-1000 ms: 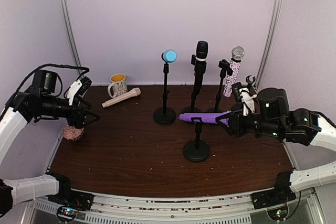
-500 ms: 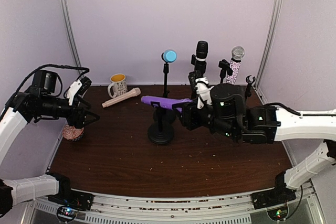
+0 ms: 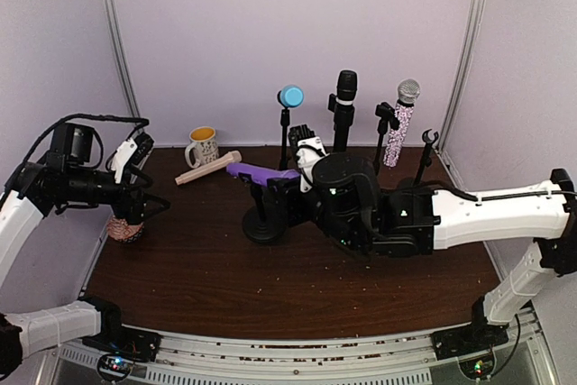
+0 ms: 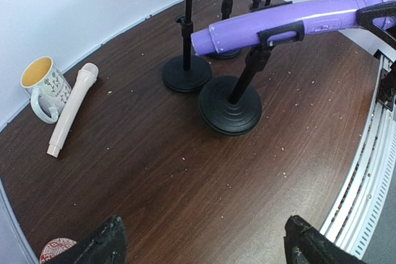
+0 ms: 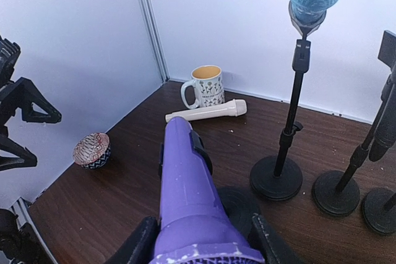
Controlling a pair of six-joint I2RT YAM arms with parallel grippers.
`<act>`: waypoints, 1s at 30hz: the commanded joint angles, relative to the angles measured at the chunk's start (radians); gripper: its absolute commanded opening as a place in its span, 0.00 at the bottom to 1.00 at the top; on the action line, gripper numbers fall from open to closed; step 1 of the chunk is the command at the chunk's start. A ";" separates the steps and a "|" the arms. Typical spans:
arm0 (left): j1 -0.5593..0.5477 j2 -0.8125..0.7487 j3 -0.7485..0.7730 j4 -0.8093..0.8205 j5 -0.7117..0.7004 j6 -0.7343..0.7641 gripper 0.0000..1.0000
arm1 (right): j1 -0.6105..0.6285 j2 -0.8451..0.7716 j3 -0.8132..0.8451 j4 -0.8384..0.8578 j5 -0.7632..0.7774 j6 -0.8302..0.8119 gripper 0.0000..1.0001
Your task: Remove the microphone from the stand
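A purple microphone point(image 3: 257, 171) lies level in the clip of a short black stand point(image 3: 263, 225), left of the table's middle. My right gripper point(image 3: 294, 184) is shut on the microphone's head end. In the right wrist view its fingers point(image 5: 137, 244) flank the purple body point(image 5: 184, 177), with the clip point(image 5: 199, 146) further along. The left wrist view shows the microphone point(image 4: 272, 24) still in the clip, over the round base point(image 4: 230, 106) hanging tilted off the table. My left gripper point(image 3: 158, 204) is open and empty at the far left, its fingertips point(image 4: 110, 244) wide apart.
At the back stand a blue-headed microphone point(image 3: 289, 96), a black one point(image 3: 346, 87), a sparkly one point(image 3: 403, 119) and an empty stand point(image 3: 427, 146). A mug point(image 3: 203, 144) and a beige microphone point(image 3: 209, 169) lie back left. A small patterned bowl point(image 3: 125, 228) sits under my left gripper.
My right arm has swept left across the table with the purple microphone in its grip, and the stand has come along with it. The left arm has hardly moved.
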 commanded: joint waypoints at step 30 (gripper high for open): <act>0.009 -0.011 -0.048 0.037 0.001 -0.010 0.96 | 0.082 0.040 0.207 -0.018 0.245 0.021 0.56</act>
